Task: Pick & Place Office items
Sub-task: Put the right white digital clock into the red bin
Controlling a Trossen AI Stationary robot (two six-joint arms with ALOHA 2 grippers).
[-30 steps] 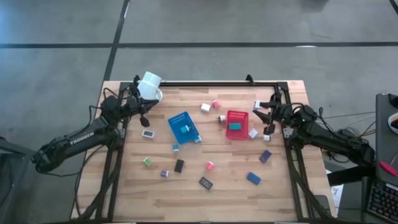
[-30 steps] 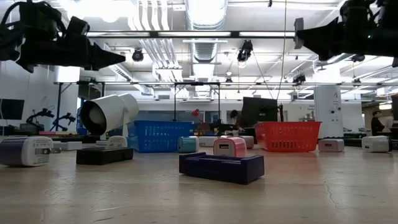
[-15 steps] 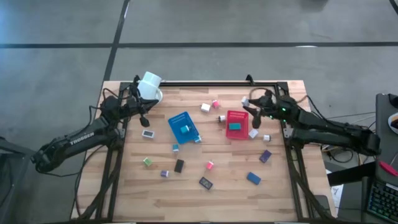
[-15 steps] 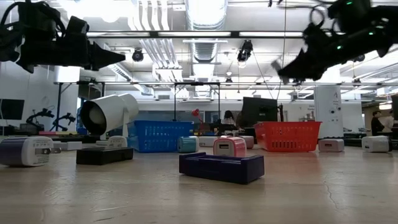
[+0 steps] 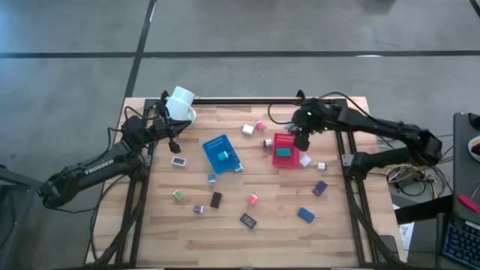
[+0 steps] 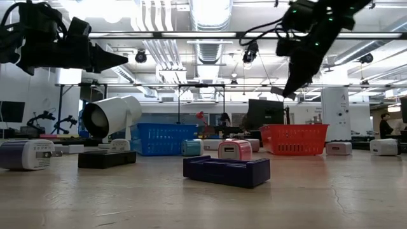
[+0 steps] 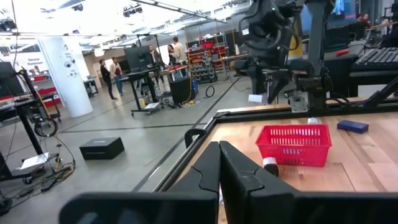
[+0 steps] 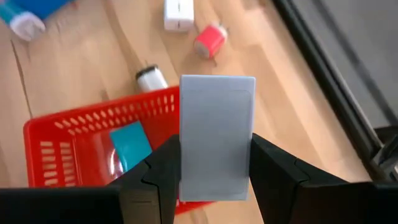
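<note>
Small blocks in pink, white, blue, purple, black and green lie scattered on the wooden table [image 5: 262, 202]. A teal block [image 8: 132, 144] lies in the red basket [image 5: 286, 150]. Another teal-and-white one [image 5: 223, 155] sits in the blue basket [image 5: 223, 153]. My right gripper [image 5: 301, 139] hangs over the red basket's right end, pointing down, shut on a pale grey-white flat block [image 8: 216, 124]. My left gripper [image 5: 175, 144] waits shut near the table's far left corner, raised off the table. My right gripper pinches the pale block's two long side edges [image 8: 181, 143], one finger [image 8: 158, 171] on each. It comes from above, slanting down. The block is lifted clear over the red basket [image 8: 74, 149] and stands out beyond the fingertips, its broad face toward the wrist camera.
A white mug [image 5: 181, 101] lies tilted at the far left corner by my left arm. A black rail [image 5: 247, 100] runs along the far edge, with frame bars down both sides. Pink [image 5: 259, 125] and white [image 5: 247, 130] blocks lie just beyond the baskets. People stand in the room behind.
My right gripper has swung from the table's right edge toward the left and come over the red basket, tipping from level to pointing down, with the pale block still in it. The left arm has kept still.
</note>
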